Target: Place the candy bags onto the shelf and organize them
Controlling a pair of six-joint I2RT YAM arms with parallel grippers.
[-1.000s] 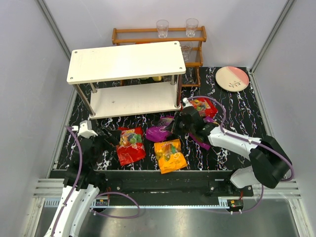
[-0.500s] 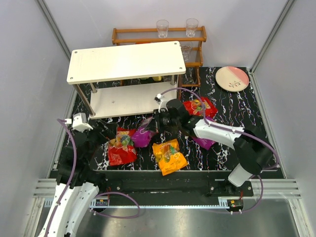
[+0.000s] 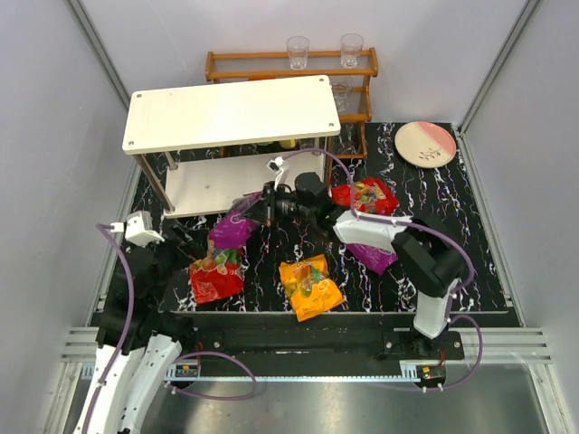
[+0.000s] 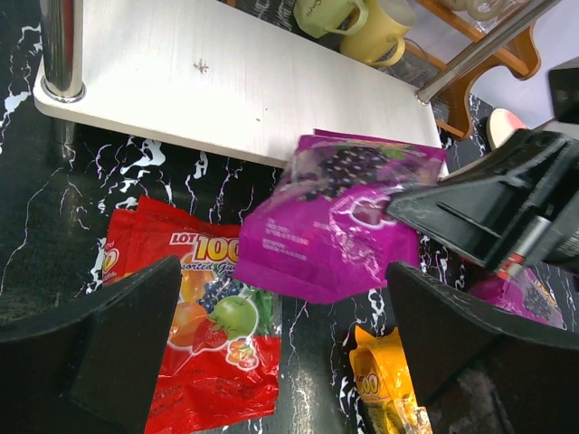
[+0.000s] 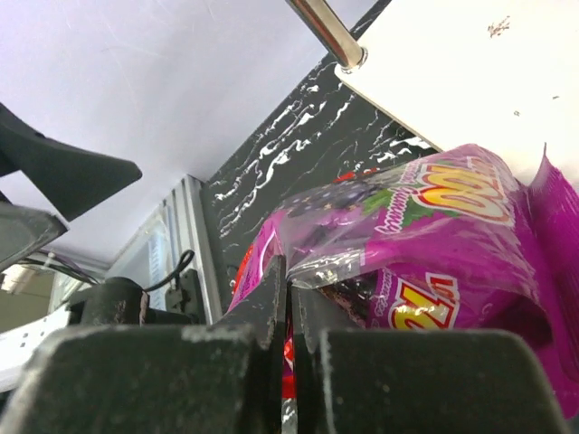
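left gripper (image 4: 282, 271): lower left, fingers spread wide, holding nothing
red bag (image 3: 215, 276): flat on the table (image 3: 434, 208), just beside it
purple bag (image 3: 232, 231): centre-left, in front of the shelf (image 3: 231, 113), lower board
right gripper (image 3: 261, 208): pinching the purple bag's edge
orange bag (image 3: 310, 285): lower centre, lying flat

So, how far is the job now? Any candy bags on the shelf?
Done: nothing; the shelf shows no bag. In hand: the right fingers pinch a purple bag near the lower board's edge. Remaining: that bag, and four on the table: a red bag below the open left fingers, an orange bag, a second red bag, a second purple bag.
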